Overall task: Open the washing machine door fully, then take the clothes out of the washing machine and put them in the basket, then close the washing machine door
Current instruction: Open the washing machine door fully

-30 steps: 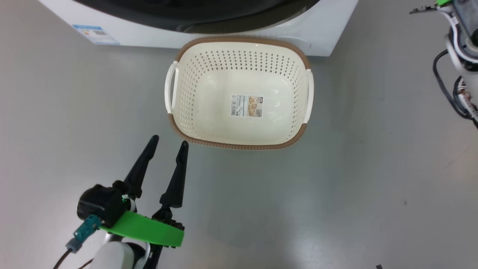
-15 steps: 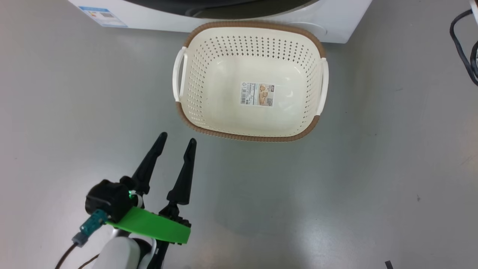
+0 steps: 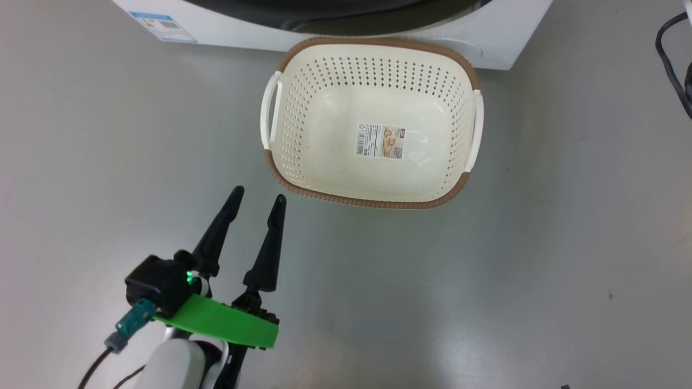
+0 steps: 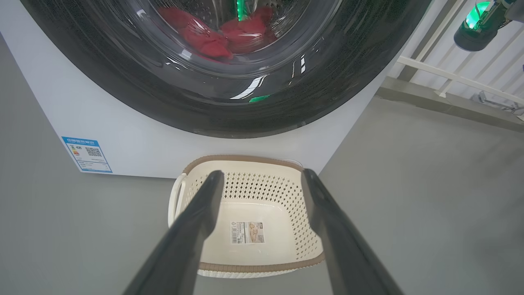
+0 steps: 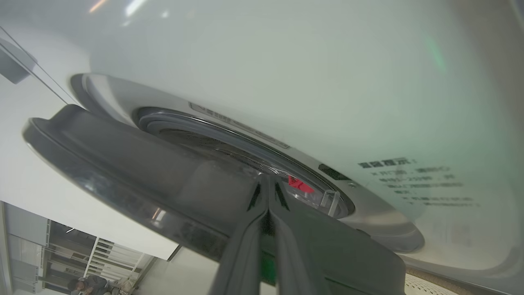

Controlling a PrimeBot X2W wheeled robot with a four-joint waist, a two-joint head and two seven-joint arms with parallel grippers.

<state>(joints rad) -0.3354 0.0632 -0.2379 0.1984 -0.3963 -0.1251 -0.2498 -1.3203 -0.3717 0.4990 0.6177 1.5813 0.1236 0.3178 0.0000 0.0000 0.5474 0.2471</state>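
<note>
Closed right gripper (image 5: 268, 180) at the ajar round, black-rimmed glass washing machine door (image 5: 123, 159): best pushed outward along its arc; left gripper (image 3: 258, 195) spread wide.

Smooth grey floor (image 3: 540, 243) (faintly glossy), pale ribbed wall (image 4: 501, 57) with white railing (image 4: 450, 76) alongside

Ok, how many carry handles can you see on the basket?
2. In the head view, the left handle is on one short side of the basket and the right handle is opposite. No side is hidden there.
</note>
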